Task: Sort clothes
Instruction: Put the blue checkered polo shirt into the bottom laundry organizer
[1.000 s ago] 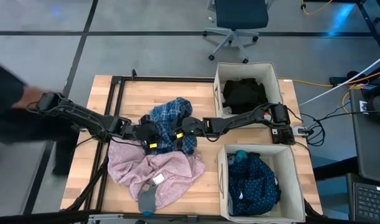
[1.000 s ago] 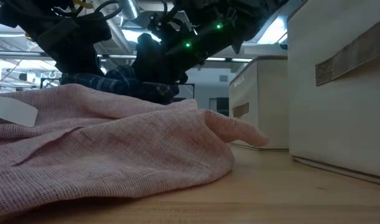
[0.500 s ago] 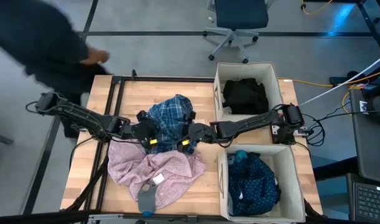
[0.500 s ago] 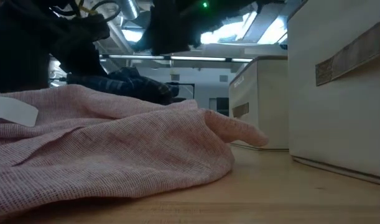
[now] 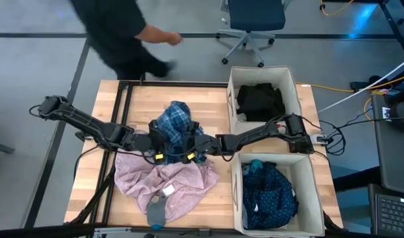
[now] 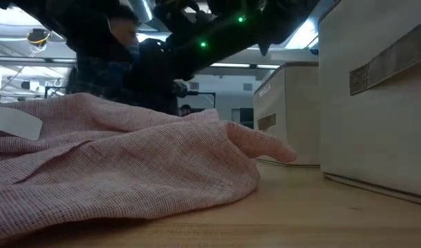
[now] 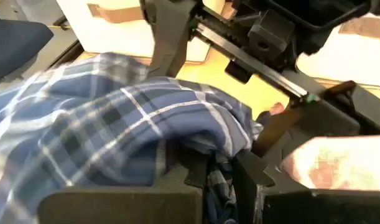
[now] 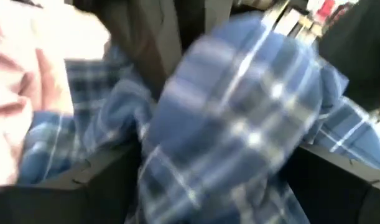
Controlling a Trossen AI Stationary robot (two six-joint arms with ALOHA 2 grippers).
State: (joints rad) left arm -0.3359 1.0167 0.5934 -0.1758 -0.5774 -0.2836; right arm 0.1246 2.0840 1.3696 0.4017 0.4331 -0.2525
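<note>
The blue plaid garment [image 5: 174, 127] is bunched up over the middle of the table, partly over the pale pink garment [image 5: 163, 182], which lies spread on the near part of the table. My left gripper [image 5: 155, 151] and my right gripper [image 5: 192, 155] stand close together at the plaid garment's near edge, each shut on it. The plaid also shows in the low view [image 6: 103, 72], raised behind the pink cloth [image 6: 127, 158]. A grey-teal piece [image 5: 155, 213] lies at the near edge. My left gripper pinches a bunched fold of the plaid garment's near edge [image 7: 217, 177] between its two fingers [image 7: 185, 169], coming level from the table's left. Several layers drape over the fingers. My right gripper has a thick wad of the plaid cloth [image 8: 239, 143] between its fingers [image 8: 109, 171], which stand wide apart, coming from the table's right. The cloth covers the place of contact.
Two beige bins stand at the right: the far one [image 5: 236, 74] holds black clothes, the near one [image 5: 236, 192] navy dotted cloth. A person [image 5: 116, 30] moves past the table's far edge. An office chair [image 5: 251, 23] stands beyond. Bare wood shows at the table's far left.
My right gripper has gone up a little, close to my left gripper. The plaid garment has been gathered narrower and drawn up between them; it shows higher in the low view. A person has walked along the far side from left toward right.
</note>
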